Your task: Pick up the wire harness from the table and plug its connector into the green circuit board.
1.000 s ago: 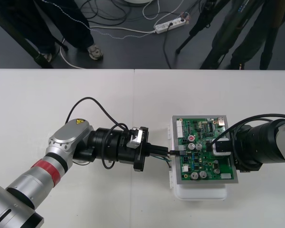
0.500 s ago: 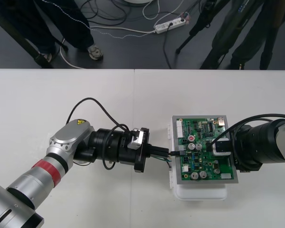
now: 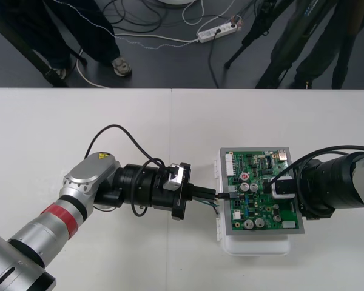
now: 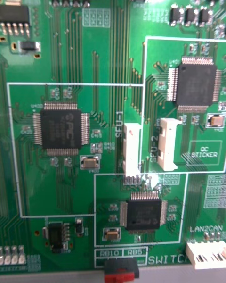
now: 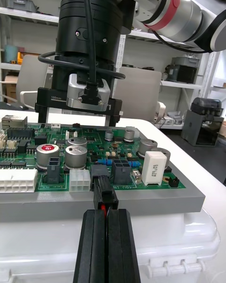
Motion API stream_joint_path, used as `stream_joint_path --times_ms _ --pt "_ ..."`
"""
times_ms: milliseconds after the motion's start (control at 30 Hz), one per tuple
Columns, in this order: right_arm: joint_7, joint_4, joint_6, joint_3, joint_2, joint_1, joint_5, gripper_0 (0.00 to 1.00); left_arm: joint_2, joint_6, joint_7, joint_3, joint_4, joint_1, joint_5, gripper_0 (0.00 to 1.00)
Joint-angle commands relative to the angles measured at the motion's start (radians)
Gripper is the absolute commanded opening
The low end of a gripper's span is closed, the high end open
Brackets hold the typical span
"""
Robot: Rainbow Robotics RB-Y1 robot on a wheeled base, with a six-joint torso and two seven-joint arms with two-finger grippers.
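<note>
Seen from the left wrist, the left jaws are clenched on the wires just behind the black plug [image 5: 104,197] with a red wire between them, and the plug meets a black socket [image 5: 100,172] on the near edge of the green board [image 5: 28,144], though I cannot tell how deep it sits; past it the right jaws hang released over the board's far side. From above, the left arm [image 3: 79,188] lies along the surface [image 3: 109,127], the harness wires [image 3: 215,205] hang loose beside the white base [image 3: 255,247], and the right arm [image 3: 333,188] reaches over the board's other side. Beyond the surface's far edge, the dark floor [image 3: 164,66] carries cables and a power strip [image 3: 218,31]
</note>
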Motion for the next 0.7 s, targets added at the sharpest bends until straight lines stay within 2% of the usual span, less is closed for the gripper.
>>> stream_joint_path --times_ms 33,700 --pt "-0.010 -0.029 -0.005 0.018 0.023 -0.024 -0.009 1.00 -0.042 0.049 -0.100 -0.027 -0.010 -0.043 0.012 0.00" --pt "-0.009 -0.029 -0.005 0.018 0.023 -0.024 -0.006 1.00 -0.049 0.063 -0.080 -0.029 -0.010 -0.058 0.012 0.00"
